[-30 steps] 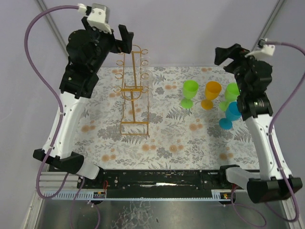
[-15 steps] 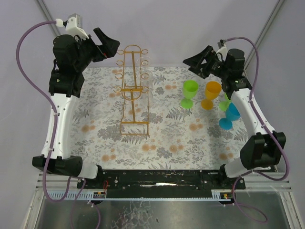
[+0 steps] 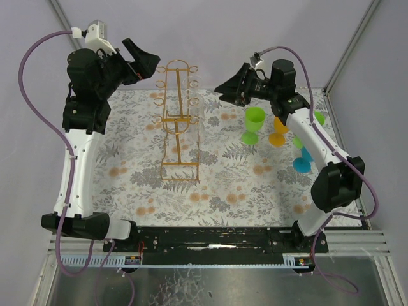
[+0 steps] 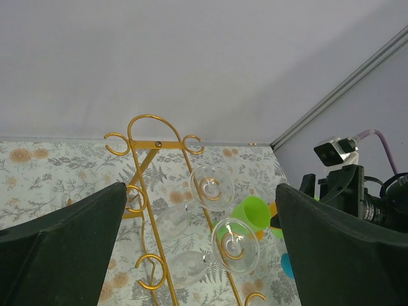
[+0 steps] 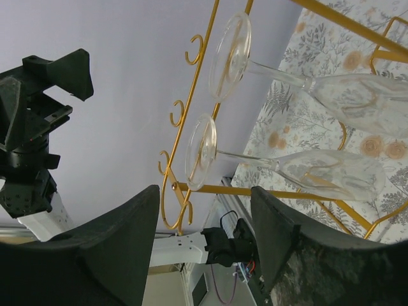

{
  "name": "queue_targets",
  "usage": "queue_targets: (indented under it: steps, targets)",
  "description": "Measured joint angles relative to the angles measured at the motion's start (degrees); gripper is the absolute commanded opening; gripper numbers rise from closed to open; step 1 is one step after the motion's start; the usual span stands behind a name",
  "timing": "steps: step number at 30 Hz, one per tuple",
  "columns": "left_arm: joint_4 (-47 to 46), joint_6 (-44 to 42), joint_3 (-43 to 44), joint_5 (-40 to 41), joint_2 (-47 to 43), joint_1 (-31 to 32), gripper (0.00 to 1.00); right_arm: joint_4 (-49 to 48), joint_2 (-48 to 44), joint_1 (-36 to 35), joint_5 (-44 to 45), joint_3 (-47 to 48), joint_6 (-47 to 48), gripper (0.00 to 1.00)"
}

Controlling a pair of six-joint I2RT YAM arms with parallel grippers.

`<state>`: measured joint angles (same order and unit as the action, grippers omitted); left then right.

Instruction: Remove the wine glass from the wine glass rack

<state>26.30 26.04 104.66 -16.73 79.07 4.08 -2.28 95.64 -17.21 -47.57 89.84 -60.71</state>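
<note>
Two walls (image 3: 255, 32) pale lilac, floral-print table (image 3: 242, 185), left claw (image 4: 201, 191) apart, right claw (image 5: 204, 197) apart

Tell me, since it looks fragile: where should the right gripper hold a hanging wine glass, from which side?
Its stem, from the rack's right side: the wine glass hangs upside down, foot hooked above, stem bare toward the right gripper.

A: Noting the left arm (image 3: 78, 159): white links are running between bulky black joint housings, black base block near.
B: The right arm (image 3: 319, 138) is matching. A purple cable (image 3: 20, 67) is trailing off each wrist beside a white camera block (image 3: 95, 30). The left gripper (image 4: 201, 191) is showing matte black wedges.
</note>
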Motion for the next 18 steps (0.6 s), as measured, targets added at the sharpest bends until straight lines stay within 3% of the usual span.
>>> queue_targets:
  steps: [18]
  targets:
    - [0.4, -0.3, -1.3, 0.1, -0.6, 0.0, 1.00, 1.4, 4.9, -4.1, -1.6, 5.0, -1.4, 0.54]
